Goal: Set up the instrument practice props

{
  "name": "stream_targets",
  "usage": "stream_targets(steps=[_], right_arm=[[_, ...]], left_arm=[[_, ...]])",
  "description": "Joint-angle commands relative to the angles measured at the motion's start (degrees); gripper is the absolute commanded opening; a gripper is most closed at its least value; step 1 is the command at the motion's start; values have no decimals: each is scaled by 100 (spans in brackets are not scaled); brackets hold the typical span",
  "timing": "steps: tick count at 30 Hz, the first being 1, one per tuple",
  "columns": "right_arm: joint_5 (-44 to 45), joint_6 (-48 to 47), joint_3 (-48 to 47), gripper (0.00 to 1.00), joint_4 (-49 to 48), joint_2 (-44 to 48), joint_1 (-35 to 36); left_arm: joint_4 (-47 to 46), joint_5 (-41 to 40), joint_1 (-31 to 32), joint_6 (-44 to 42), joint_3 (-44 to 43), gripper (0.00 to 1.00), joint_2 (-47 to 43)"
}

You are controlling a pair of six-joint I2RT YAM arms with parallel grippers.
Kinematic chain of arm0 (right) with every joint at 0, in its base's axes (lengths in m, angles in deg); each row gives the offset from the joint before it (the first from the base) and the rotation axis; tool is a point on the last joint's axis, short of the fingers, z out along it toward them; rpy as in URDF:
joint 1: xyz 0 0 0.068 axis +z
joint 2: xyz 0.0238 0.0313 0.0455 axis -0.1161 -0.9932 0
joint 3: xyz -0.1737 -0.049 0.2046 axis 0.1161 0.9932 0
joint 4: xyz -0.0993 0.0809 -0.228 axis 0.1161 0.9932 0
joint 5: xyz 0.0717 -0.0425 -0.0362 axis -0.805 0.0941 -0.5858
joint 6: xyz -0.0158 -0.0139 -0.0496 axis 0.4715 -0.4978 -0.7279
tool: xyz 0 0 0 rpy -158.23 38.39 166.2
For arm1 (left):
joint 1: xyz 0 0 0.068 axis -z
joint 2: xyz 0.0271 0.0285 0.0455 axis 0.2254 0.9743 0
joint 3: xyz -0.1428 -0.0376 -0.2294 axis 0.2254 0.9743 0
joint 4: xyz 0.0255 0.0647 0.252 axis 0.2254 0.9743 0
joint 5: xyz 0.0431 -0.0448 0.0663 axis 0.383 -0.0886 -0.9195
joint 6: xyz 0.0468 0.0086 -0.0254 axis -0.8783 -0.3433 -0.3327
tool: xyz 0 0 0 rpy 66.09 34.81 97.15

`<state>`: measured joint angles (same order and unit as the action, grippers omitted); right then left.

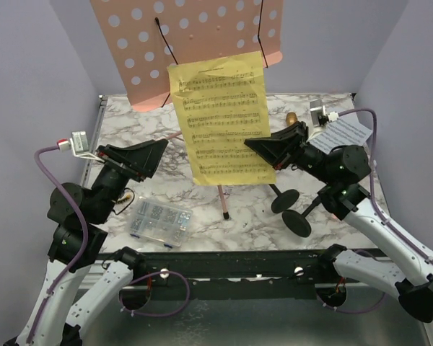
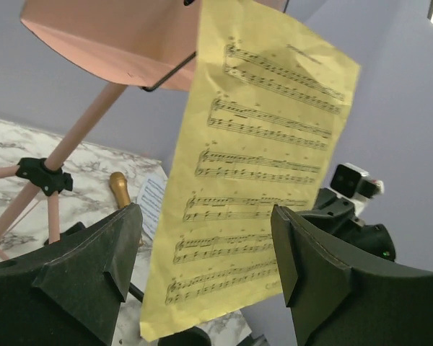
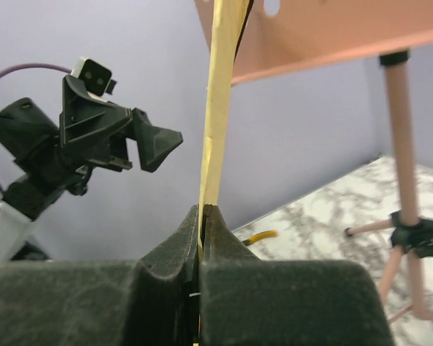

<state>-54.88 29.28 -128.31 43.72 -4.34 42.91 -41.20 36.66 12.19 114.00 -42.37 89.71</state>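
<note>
The pink perforated music rack (image 1: pixel 187 43) stands at the back on its tripod. A yellow sheet-music page (image 1: pixel 224 119) is held up in front of it, top edge above the rack's shelf. My right gripper (image 1: pixel 254 147) is shut on the page's lower right edge; in the right wrist view the page (image 3: pixel 220 108) rises edge-on from the closed fingers (image 3: pixel 202 216). My left gripper (image 1: pixel 159 158) is open and empty, left of the page and apart from it (image 2: pixel 263 166). A white page (image 1: pixel 343 135) and a gold microphone (image 1: pixel 291 117) lie at the back right. Two black round-based holders (image 1: pixel 285 200) lie near the front right. The pink microphone is out of view.
A clear compartment box (image 1: pixel 159 222) sits at the front left beside my left arm. A yellow pliers handle (image 3: pixel 260 236) shows on the marble table (image 1: pixel 238 216). The rack's pink leg (image 1: pixel 222 202) reaches forward at centre. Purple walls close in the sides and back.
</note>
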Motion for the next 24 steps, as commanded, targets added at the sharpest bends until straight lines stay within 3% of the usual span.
stream_targets(steps=[1, 4, 10, 17, 24], right_arm=[[667, -1302, -673, 1, 1533, 165, -22], [992, -1559, -955, 1, 1637, 173, -26], [1354, -1730, -2506, 0, 2751, -666, -21], [1826, -1641, -3275, 1, 2712, -1200, -21], [2042, -1632, -4095, 1, 2554, -1660, -80]], left_arm=[[388, -698, -8, -75, -653, 78, 485], [393, -930, -8, -1, -1077, 78, 889], [337, -933, -7, 180, -2033, 78, 1740], [260, -748, -8, 466, -2798, 76, 2575], [-112, -823, -7, 250, -3228, 64, 3063]])
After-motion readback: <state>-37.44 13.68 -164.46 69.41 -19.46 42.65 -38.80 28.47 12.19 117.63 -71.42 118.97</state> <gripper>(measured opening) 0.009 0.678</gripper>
